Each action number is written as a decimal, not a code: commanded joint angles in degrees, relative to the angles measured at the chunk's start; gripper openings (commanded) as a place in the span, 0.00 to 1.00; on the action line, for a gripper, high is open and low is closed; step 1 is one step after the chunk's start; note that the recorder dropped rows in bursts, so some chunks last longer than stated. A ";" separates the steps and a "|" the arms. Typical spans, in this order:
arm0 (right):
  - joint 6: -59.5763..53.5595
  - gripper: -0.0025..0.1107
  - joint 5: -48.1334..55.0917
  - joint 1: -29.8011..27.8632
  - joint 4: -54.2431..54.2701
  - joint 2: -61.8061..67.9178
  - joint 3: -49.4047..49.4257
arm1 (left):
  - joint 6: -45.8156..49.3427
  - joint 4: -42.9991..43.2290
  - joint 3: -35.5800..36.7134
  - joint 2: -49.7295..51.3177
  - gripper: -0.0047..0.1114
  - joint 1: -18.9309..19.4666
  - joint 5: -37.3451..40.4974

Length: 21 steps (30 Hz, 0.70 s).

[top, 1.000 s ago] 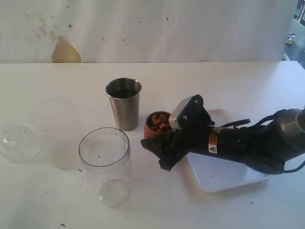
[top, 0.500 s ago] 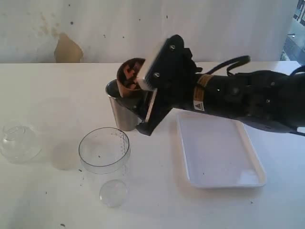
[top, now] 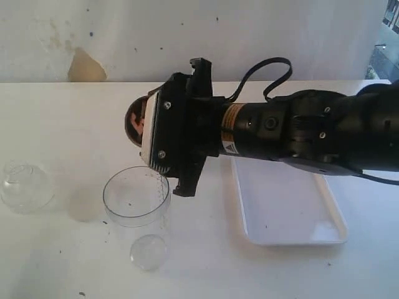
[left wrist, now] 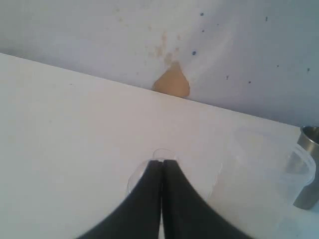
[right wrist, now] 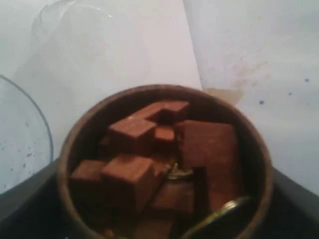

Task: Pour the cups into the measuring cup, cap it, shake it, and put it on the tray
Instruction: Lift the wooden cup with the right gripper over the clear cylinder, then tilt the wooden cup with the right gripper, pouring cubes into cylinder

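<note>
Table: right fingers grasp wooden cup near measuring cup rim; left fingers clenched.

Test bench: white table, stained wall

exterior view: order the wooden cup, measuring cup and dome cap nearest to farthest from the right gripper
1. wooden cup: held in the right gripper.
2. measuring cup: on the table, just below the gripper in the picture.
3. dome cap: far off at the left edge.

Bright, washed-out light; soft blur
</note>
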 commanded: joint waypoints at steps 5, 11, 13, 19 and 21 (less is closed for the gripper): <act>-12.26 0.02 -0.53 1.69 0.27 -0.46 -0.44 | -0.15 0.34 0.00 -0.27 0.05 0.05 -0.84; -22.17 0.02 -0.54 3.21 0.27 -0.46 -0.44 | -0.15 0.34 0.00 -0.27 0.05 0.05 -0.84; -24.56 0.02 -0.18 3.48 0.27 -0.46 -0.44 | -0.15 0.34 0.00 -0.27 0.05 0.05 -0.84; -31.00 0.02 -0.06 3.48 0.27 -0.46 -0.44 | -0.15 0.34 0.00 -0.27 0.05 0.05 -0.84; -34.20 0.02 -0.06 3.48 0.27 -0.46 -0.44 | -0.15 0.34 0.00 -0.27 0.05 0.05 -0.84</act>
